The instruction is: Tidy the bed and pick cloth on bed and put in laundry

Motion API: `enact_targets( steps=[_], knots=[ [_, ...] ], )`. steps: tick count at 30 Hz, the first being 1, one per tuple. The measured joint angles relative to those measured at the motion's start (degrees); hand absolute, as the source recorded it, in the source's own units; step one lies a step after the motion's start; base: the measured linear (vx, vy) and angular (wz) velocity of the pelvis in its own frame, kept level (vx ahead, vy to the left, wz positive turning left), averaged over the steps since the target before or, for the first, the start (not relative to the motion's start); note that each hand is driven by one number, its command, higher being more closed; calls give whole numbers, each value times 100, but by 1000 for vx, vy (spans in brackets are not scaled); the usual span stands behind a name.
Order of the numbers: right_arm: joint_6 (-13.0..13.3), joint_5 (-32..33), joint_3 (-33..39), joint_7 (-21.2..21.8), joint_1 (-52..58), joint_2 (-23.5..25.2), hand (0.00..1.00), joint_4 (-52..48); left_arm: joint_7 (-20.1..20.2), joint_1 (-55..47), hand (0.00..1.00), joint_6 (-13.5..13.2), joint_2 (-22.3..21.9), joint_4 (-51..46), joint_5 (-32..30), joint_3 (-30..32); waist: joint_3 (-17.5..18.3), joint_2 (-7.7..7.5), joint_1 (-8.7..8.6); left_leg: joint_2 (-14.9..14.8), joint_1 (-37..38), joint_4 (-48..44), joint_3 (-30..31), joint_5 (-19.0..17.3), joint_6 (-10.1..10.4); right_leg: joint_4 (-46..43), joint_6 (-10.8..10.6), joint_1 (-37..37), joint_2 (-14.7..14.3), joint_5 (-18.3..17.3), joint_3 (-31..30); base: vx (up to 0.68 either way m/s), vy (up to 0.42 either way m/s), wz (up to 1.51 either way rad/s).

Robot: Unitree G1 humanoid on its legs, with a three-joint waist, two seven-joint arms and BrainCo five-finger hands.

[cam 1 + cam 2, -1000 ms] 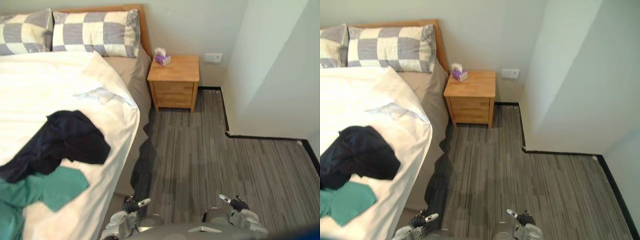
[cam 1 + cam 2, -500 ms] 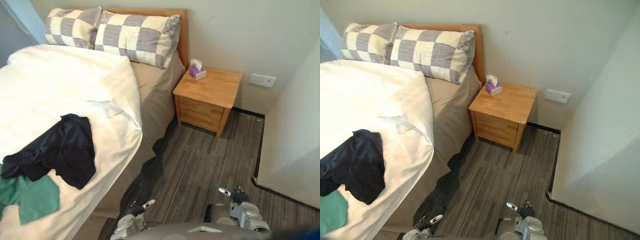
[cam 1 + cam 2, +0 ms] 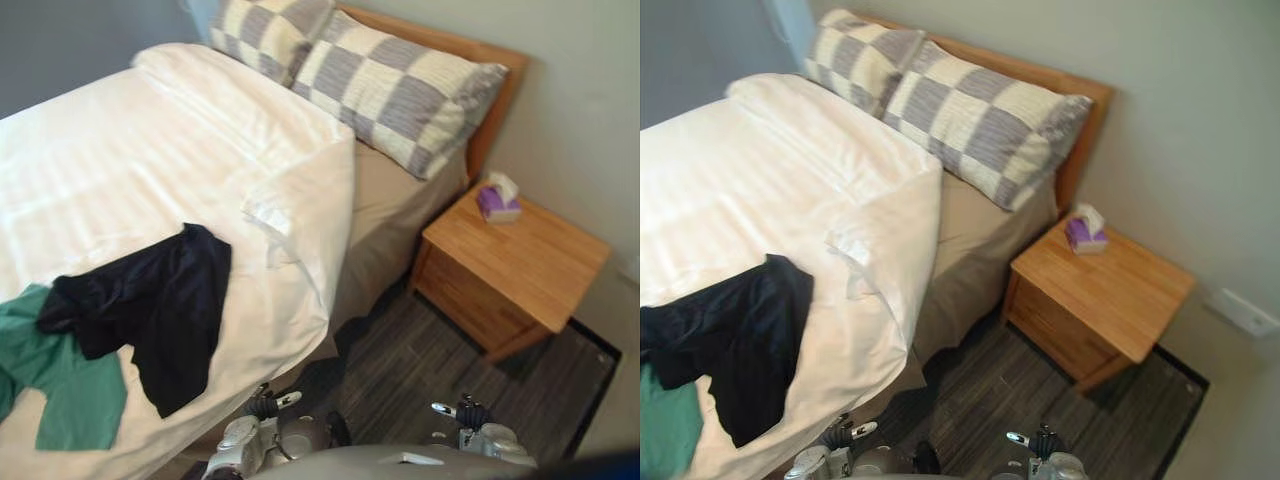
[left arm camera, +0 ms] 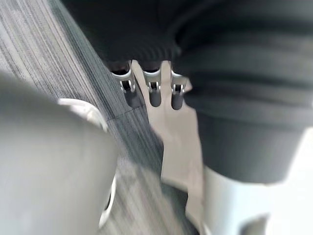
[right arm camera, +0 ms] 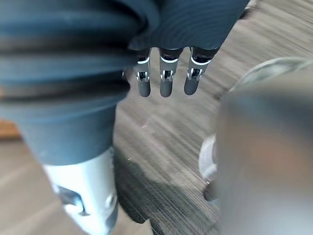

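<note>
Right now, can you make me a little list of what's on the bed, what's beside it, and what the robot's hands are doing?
On the bed: dark cloth lying partly over a green cloth, both loose on the white duvet near its edge.
Head of bed: checked pillows, two side by side.
Beside the bed: wooden nightstand with a purple tissue box on top.
Hands: left hand and right hand hang open above the floor, holding nothing.
Job so far: neither cloth picked up yet.

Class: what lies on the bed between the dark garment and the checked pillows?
The white duvet, one corner turned back, covers the stretch between the dark garment and the checked pillows. Nothing else lies on it, as the left eye view shows.
</note>
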State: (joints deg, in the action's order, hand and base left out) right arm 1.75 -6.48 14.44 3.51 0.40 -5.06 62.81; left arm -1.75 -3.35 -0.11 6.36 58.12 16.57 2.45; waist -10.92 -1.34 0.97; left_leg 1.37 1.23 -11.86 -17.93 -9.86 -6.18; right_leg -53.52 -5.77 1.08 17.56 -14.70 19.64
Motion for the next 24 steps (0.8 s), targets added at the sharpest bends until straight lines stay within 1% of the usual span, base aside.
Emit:
enact_targets(
  steps=[1, 2, 3, 4, 5, 6, 7, 8, 9, 11, 12, 13, 14, 15, 16, 17, 18, 19, 20, 21, 23, 24],
  knots=[
    [0, -8, -63, 27, 79, -8, 0, 11, -6, 18, 0, -8, 49, -3, 76, -12, -14, -63, 0, 8, 57, 36, 353, 35, 22, 230, 19, 179, -167, -186, -185, 167, -95, 159],
    [1, 8, -66, 40, 111, -6, 0, 9, -6, 52, 0, -8, 62, -1, 76, -19, -24, -80, -14, 8, 93, 69, 570, 62, 41, 460, 30, 224, -275, -234, -294, 201, -144, 177],
    [11, 19, -147, 65, 168, -9, 0, 5, -5, 70, 0, -8, 58, 8, 73, -31, -22, -87, -71, 4, 91, 113, 1067, 150, 85, 1063, -13, 257, -544, -309, -623, 181, -185, 188],
    [20, 66, -167, 97, 269, 1, 0, 15, -2, 75, 0, -19, 39, 13, 59, -30, -19, -94, -108, 15, 107, 176, 1404, 185, 175, 1546, -18, 230, -736, -304, -962, 208, -253, 236],
    [53, 89, -174, 116, 309, 17, 0, 21, -2, 78, 0, -40, 12, 14, 36, -23, -15, -120, -133, 89, 108, 279, 1826, 273, 295, 2329, -51, 199, -902, -267, -1447, 194, -291, 190],
    [55, 91, -176, 129, 311, 27, 0, 31, -2, 77, 0, -55, 25, 14, 14, -26, -10, -173, -131, 153, 99, 311, 1960, 305, 340, 2793, -79, 136, -911, -155, -1642, 212, -350, 188],
    [133, 59, -198, 236, 334, 149, 0, 127, -18, 94, 0, -167, 128, 8, 4, 36, 28, -460, -15, 350, 102, 341, 2030, 313, 451, 3594, 17, -31, -706, 369, -1808, 415, -488, 145],
    [248, 11, -523, 525, -12, -129, 0, 200, -71, -121, 0, -510, -199, -55, -10, 43, 75, 26, 146, -100, 386, 748, 1872, 503, 681, 4205, 185, -522, -1023, 521, -1455, 393, -428, 109],
    [254, 13, -668, 586, -62, -95, 0, 172, -61, -149, 0, -567, -204, -51, 25, 32, 83, 42, 143, -179, 471, 875, 1898, 522, 710, 4319, 205, -622, -1107, 533, -1409, 343, -304, 46],
    [252, 38, -741, 627, -70, 41, 0, 166, -53, -136, 0, -600, -202, -50, 24, -7, 77, -1, 154, -230, 540, 981, 1923, 549, 752, 4379, 206, -660, -1170, 533, -1374, 122, -81, 5],
    [243, 67, -821, 636, -121, 61, 0, 179, -16, -130, 0, -630, -152, -49, 20, -12, 85, 27, 162, -217, 498, 919, 1883, 542, 767, 4398, 209, -698, -1152, 530, -1308, 101, -41, 17],
    [234, 78, -816, 636, -139, 68, 0, 186, 19, -138, 0, -638, -120, -45, 3, -13, 77, -8, 138, -227, 398, 812, 1807, 495, 795, 4421, 218, -717, -1116, 522, -1229, 65, -6, 39],
    [139, 301, -774, 595, -131, 68, 0, 189, 67, -133, 0, -634, -100, -36, -86, -9, 61, -74, 51, -299, 278, 533, 1428, 316, 688, 4479, 218, -793, -1073, 522, -1052, 34, 15, 57],
    [-114, 775, -696, 481, -109, 78, 0, 226, 131, -108, 0, -624, -108, -29, -187, 39, 66, -70, 3, -444, 171, 145, 918, 148, 710, 4479, 204, -895, -1041, 513, -917, 51, 52, 51],
    [-319, 1235, -526, 328, -27, 44, 0, 242, 144, -104, 0, -586, -124, -38, -246, 44, 93, -73, 54, -414, 186, 92, 742, 117, 700, 4446, 135, -985, -977, 458, -906, 38, 75, 29],
    [-390, 1467, -474, 236, 24, 79, 0, 239, 148, -122, 0, -566, -134, -30, -275, 35, 132, -99, 57, -359, 238, 168, 759, 136, 709, 4429, 99, -985, -935, 427, -920, 57, 95, 9],
    [-499, 1939, -332, 18, 111, 171, 0, 222, 151, -130, 0, -516, -93, 8, -279, 33, 176, -139, 25, -230, 417, 450, 751, 269, 675, 4413, 76, -981, -877, 409, -934, 54, 94, 3],
    [-545, 2228, -172, -140, 167, 229, 0, 213, 153, -130, 0, -490, -54, 54, -285, 26, 244, -217, -9, -161, 513, 653, 751, 359, 653, 4411, 73, -992, -826, 411, -944, 62, 105, 2],
    [-575, 2539, 110, -428, 247, 286, 0, 214, 167, -124, 0, -430, -22, 108, -292, 23, 260, -211, -30, -96, 604, 852, 749, 449, 631, 4414, 63, -993, -783, 417, -952, 20, 86, 1],
    [-575, 2683, 262, -599, 301, 295, 0, 213, 178, -108, 0, -411, -13, 149, -311, 23, 274, -221, -42, -69, 641, 930, 748, 490, 618, 4414, 57, -991, -766, 420, -958, -3, 76, 0],
    [-551, 3115, 984, -1291, 451, 261, 0, 113, 211, -99, 0, -331, 48, 172, -427, 21, 285, -211, -96, 5, 817, 1352, 731, 702, 582, 4433, 22, -990, -738, 442, -981, -48, 56, -5],
    [-513, 3194, 1324, -1593, 488, 241, 0, 46, 236, -107, 0, -279, 63, 176, -427, 30, 314, -238, -136, 24, 898, 1553, 722, 808, 573, 4461, 13, -988, -744, 447, -1028, -73, 32, -9]
  ],
)
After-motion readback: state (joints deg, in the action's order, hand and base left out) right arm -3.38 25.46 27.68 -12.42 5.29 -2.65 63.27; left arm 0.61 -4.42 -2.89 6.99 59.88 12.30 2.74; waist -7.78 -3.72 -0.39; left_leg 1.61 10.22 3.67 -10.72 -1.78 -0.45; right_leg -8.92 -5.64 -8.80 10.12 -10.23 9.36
